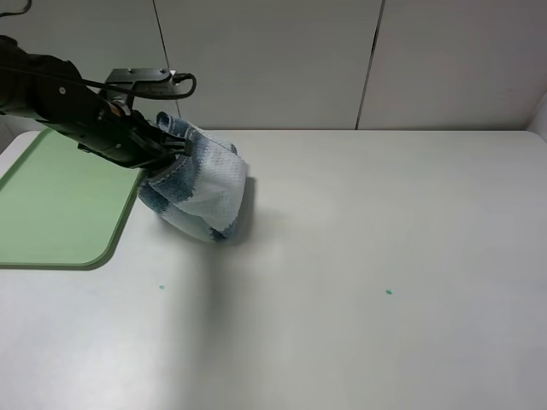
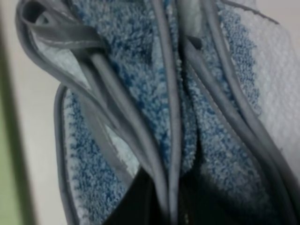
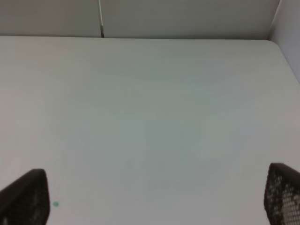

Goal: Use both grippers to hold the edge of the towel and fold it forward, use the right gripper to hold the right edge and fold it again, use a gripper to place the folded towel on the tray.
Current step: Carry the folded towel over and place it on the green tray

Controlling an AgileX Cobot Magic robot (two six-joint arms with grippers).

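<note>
i have the left end effector [image 1: 171, 145] clamped on the towel [image 1: 198, 190], which hangs bunched below and to the inner side of it, its lower folds apparently resting on the bench [image 1: 359, 256] just beside the tray [image 1: 60, 201]. the left wrist view is filled with blue-and-white terry [image 2: 154, 93] and grey hems pinched together, so the grip spans several layers. the right end effector [image 3: 154, 197] is spread wide over bare bench, holding nothing, and does not show in the high view. i judge the folds are done and this is the carry to the tray. to do it well, i would lift enough that the hanging part clears the tray's raised rim instead of dragging over it, then move sideways until the whole bundle is over the green surface, well inside the edge. lowering slowly should let the layers settle flat before release; letting go early risks the towel slumping open or draping over the rim.
</note>
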